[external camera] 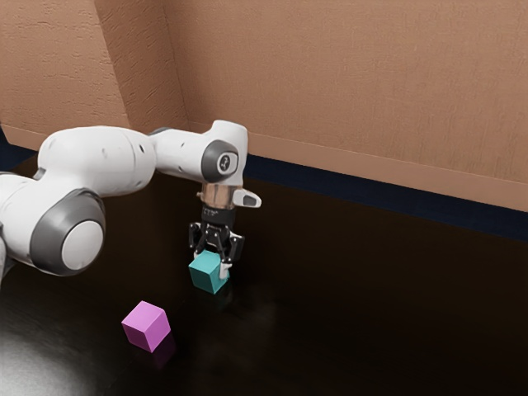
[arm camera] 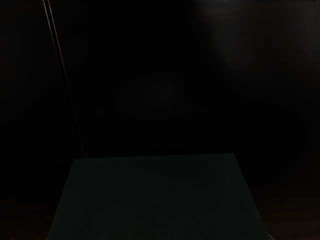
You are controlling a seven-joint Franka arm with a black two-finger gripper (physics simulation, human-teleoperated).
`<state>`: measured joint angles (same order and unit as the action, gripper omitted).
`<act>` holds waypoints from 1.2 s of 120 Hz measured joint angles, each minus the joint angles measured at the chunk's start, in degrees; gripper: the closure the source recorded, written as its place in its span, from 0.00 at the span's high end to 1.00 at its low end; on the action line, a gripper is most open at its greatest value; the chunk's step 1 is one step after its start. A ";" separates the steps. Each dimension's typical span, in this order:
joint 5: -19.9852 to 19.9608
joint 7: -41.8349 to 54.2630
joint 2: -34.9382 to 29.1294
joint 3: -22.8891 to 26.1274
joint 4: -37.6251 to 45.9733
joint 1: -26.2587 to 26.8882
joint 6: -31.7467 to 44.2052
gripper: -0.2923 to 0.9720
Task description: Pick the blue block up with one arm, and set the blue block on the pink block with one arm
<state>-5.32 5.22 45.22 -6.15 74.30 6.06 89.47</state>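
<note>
On my feed the blue block [external camera: 208, 276] reads as teal, its top face lighter than its sides. Through the wrist camera the same block [arm camera: 155, 197] turns a very dark, murky green. The pink block [external camera: 147, 325] is a bright magenta-violet, paler on top. The gripper [external camera: 216, 257] is black, with a coppery-brown band [external camera: 219, 196] above it, and the arm [external camera: 107, 161] is white with grey joint caps. The table [external camera: 371, 313] is glossy near-black, the wall [external camera: 346, 74] a finely grained tan-brown, with a dark navy strip [external camera: 396, 198] along its foot.
</note>
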 joint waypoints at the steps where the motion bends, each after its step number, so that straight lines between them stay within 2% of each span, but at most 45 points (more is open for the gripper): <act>1: 0.02 -0.01 -0.09 0.00 0.00 0.00 -0.02 0.56; 30: 0.53 -0.27 -2.95 0.00 2.15 0.09 -0.51 0.54; 55: 2.08 -0.85 -15.78 0.00 15.98 0.17 1.26 0.52; 84: 3.78 -2.10 -25.60 -0.02 26.47 0.21 2.90 0.51; 100: 4.56 -2.79 -31.83 -0.05 35.19 0.25 4.64 0.52; 123: 5.02 -3.88 -37.22 -0.08 43.66 0.22 7.52 0.52; 144: 5.10 -4.79 -38.94 -0.07 48.49 0.21 10.18 0.52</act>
<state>-0.22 0.43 6.27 -6.22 122.78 6.28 99.65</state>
